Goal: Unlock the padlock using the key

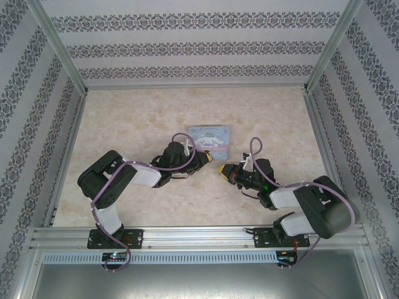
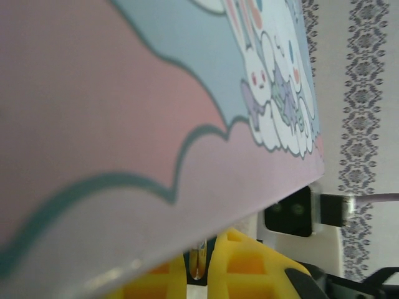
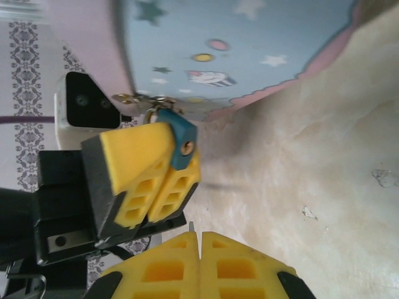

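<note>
Entry: padlock point(image 3: 179, 138), clamped in L gripper point(image 3: 169, 165) beside tin point(image 3: 249, 50); key point(image 3: 192, 227) pinched in R gripper point(image 3: 200, 242); rec: line tip w/ keyhole, feed slow, straight.

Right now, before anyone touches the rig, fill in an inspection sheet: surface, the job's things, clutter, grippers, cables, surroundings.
Surface: beige marbled tabletop, a few small marks in the right wrist view.
Job's things: tiny blue-bodied padlock, its brassy shackle at the clasp of the pale blue cartoon tin; thin grey metal key, apart from the lock.
Clutter: nothing seen.
Grippers: left gripper shut on the padlock; right gripper shut on the key, whose tip pokes out.
Cables: lilac cables loop over both wrists.
Surroundings: patterned wallpaper walls, aluminium frame.
</note>
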